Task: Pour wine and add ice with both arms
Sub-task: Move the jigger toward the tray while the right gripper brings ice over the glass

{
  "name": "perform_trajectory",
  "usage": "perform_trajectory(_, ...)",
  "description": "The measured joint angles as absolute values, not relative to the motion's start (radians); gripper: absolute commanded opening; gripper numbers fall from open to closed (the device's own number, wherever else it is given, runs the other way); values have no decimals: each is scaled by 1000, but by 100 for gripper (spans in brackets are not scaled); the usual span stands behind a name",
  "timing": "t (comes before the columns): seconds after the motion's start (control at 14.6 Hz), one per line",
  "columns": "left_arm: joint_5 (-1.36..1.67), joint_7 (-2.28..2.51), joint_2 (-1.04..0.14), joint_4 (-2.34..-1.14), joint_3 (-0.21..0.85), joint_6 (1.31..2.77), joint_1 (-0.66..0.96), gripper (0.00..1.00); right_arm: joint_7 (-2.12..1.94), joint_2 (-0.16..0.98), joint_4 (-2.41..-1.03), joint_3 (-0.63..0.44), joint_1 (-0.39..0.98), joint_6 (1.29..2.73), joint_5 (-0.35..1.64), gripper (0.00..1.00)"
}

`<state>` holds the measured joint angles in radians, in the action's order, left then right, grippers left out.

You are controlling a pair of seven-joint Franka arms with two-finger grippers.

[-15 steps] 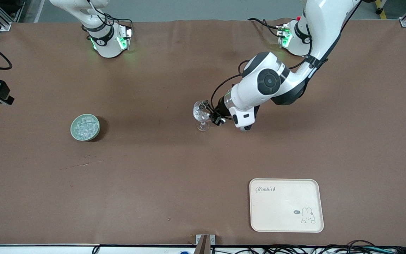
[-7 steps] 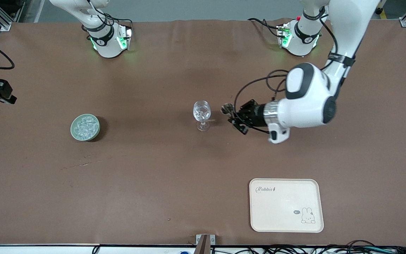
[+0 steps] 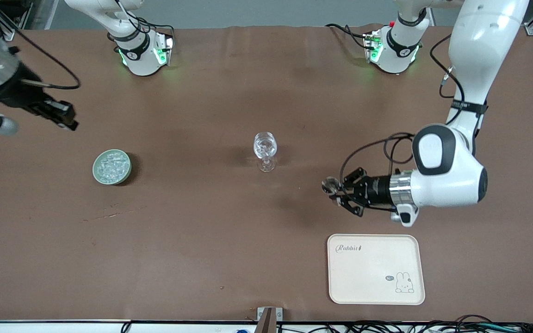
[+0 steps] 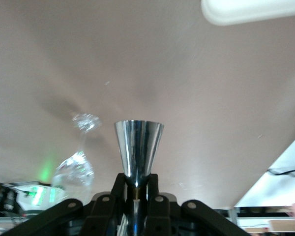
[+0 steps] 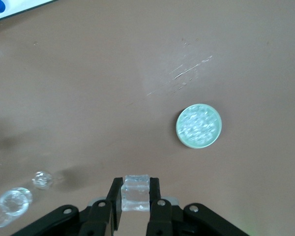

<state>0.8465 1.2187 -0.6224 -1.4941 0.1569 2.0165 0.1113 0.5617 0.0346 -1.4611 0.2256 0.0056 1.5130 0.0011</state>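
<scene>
Right gripper (image 5: 135, 196) clamps an ice cube (image 5: 135, 192) above the table. Left gripper (image 4: 136, 189) clamps a steel jigger (image 4: 137, 152). Risk: slippery cube slips before reaching the glass (image 3: 265, 149).

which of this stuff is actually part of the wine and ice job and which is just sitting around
Part of the job:
- wine glass mid-table
- green bowl of ice toward the right arm's end
- ice cube held in the right gripper
- metal cup held in the left gripper

Just lying about:
- cream rabbit tray, nearer the front camera than the glass
</scene>
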Motion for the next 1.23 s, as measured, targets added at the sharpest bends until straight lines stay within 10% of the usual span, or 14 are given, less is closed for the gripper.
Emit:
perform_trajectory(0.69, 1415, 967, -887, -1327, -172, 1999, 115, 1, 1188, 160, -1522, 511, 105, 1715, -2, 1)
perform_trajectory(1.23, 1686, 839, -1025, -1280, -199, 2002, 120, 1, 1532, 365, -1530, 551, 265, 1900, -149, 1)
